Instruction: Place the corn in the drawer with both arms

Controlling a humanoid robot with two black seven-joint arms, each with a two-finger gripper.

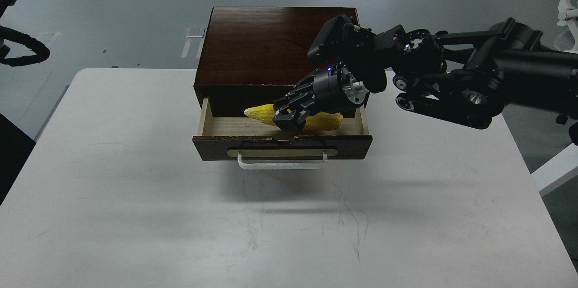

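Note:
The dark brown wooden box [266, 42] stands at the table's far middle with its drawer [212, 127] pulled open toward me, pale inside, white handle [282, 164] in front. My right gripper [289, 118] comes in from the right and is shut on the yellow corn [259, 113]. It holds the corn lying sideways low inside the drawer, pointed end to the left. Whether the corn rests on the drawer floor I cannot tell. Of my left arm [18, 12] only a part shows at the top left edge; its gripper is out of view.
The white table [135, 216] spreads in front of and beside the box. My right arm's thick links [474, 85] hang over the table's right rear. Grey floor lies beyond, with a white frame [557, 168] past the right edge.

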